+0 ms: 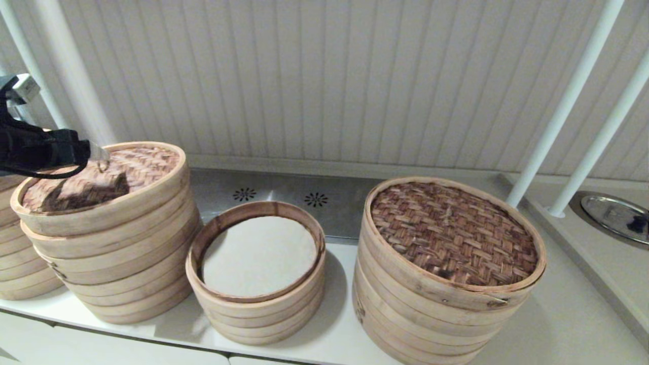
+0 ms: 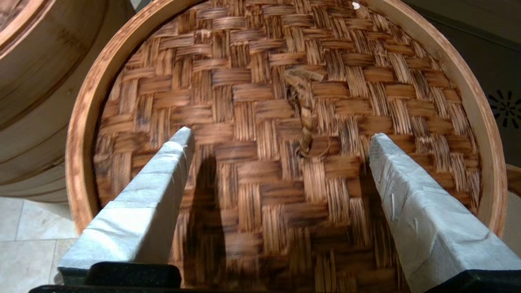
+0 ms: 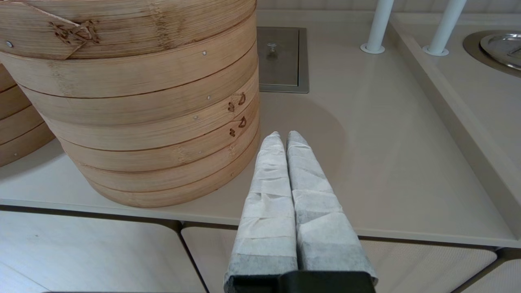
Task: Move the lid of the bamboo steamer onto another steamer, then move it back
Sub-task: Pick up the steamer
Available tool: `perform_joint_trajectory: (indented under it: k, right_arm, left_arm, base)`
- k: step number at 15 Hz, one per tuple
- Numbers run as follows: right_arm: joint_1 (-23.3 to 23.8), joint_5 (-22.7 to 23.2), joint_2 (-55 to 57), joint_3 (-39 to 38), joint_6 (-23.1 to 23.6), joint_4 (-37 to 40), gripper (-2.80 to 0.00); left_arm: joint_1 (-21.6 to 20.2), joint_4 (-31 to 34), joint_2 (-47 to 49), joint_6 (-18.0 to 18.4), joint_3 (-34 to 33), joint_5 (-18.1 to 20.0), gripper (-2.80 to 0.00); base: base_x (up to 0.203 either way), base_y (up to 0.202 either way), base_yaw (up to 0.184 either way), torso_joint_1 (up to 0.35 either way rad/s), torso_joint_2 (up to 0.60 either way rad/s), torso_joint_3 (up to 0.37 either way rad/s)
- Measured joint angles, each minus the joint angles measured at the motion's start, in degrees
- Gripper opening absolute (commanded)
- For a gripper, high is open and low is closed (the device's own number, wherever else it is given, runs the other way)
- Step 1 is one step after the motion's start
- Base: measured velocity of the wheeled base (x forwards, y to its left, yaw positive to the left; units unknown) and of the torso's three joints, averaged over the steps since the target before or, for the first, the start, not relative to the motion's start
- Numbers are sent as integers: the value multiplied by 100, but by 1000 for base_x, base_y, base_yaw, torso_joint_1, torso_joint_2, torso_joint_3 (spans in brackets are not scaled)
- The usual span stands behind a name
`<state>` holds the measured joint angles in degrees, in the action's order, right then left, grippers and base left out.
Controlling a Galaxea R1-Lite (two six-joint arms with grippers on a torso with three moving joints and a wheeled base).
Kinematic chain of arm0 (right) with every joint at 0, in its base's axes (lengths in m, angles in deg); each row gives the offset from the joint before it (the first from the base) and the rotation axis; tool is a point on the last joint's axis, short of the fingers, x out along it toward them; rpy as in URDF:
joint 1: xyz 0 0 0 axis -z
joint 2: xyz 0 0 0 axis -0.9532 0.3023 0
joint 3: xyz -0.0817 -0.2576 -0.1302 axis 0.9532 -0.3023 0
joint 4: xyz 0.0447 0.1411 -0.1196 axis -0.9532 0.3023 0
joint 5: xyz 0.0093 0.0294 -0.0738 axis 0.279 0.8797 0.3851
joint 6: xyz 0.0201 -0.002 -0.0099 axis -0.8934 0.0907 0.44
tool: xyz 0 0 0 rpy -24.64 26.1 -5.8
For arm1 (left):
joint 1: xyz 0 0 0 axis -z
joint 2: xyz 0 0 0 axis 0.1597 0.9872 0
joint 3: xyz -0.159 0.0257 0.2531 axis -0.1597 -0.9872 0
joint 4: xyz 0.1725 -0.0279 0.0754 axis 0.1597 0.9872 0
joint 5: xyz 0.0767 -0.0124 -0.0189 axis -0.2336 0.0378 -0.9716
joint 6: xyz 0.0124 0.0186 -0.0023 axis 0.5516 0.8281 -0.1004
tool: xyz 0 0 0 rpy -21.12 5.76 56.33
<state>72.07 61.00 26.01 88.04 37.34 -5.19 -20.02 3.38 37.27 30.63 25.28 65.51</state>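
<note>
Over the left-hand stack, at about 9 o'clock in the head view, the left gripper [image 2: 281, 140] hovers above the bamboo steamer lid [image 2: 260, 122], which sits on another steamer [image 1: 121, 263]. Fingers [image 2: 163, 171] spread wide, holding nothing — they straddle the loop handle [image 2: 305, 118], which lies closer to one finger than the other. Risk: closing off-centre could brush the flattened loop aside or pinch weave only, and the lid could tilt or drop on lifting. Open steamer [image 1: 256, 274] waits at 6 o'clock. Right gripper [image 3: 285, 136] parked low at the largest steamer [image 1: 446, 274] — fingers pressed together, empty.
</note>
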Motion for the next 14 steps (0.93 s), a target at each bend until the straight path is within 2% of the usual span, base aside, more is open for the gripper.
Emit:
perform_joint_trajectory:
  k: [5, 11, 12, 14]
  right_arm:
    - [0, 0, 0, 0, -1, 0, -280]
    - [0, 0, 0, 0, -1, 0, -280]
    - [0, 0, 0, 0, -1, 0, -280]
    - [0, 0, 0, 0, -1, 0, -280]
  left_arm:
    - [178, -127, 390, 5, 187, -311, 0]
    - [297, -129, 544, -2, 292, -348, 0]
    - [300, -129, 558, -2, 292, -348, -280]
    - [302, -129, 573, -2, 292, -380, -280]
  base:
    - [0, 0, 0, 0, 0, 0]
    - [0, 0, 0, 0, 0, 0]
    - [0, 0, 0, 0, 0, 0]
    - [0, 0, 0, 0, 0, 0]
